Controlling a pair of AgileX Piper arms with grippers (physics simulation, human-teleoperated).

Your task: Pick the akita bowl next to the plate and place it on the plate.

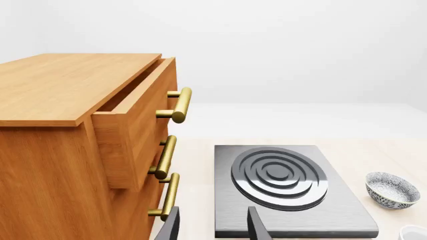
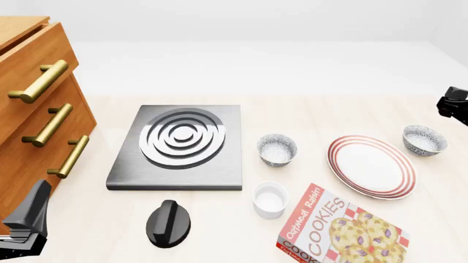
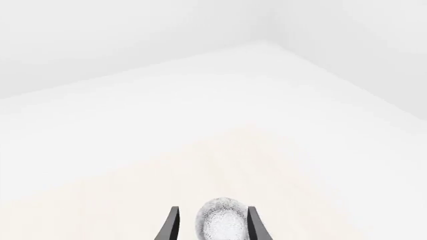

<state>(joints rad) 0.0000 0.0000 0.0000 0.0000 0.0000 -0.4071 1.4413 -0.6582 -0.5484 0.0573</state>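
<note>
Two speckled akita bowls stand on the table. One akita bowl (image 2: 424,139) sits just beyond the right rim of the red-ringed white plate (image 2: 371,166). Its twin (image 2: 277,149) stands left of the plate, nearer the stove. My right gripper (image 3: 212,209) is open, and a speckled bowl (image 3: 223,222) shows between its fingers. In the front view the right arm (image 2: 454,104) hangs at the right edge, above and apart from the near bowl. My left gripper (image 1: 213,211) is open and empty, low at the front left beside the cabinet.
A wooden cabinet (image 2: 33,118) with brass handles and a half-open top drawer (image 1: 133,125) fills the left side. A grey stove plate (image 2: 179,145) lies mid-table, a black knob (image 2: 168,222) in front. A white ramekin (image 2: 270,199) and a cookie box (image 2: 340,230) sit near the plate.
</note>
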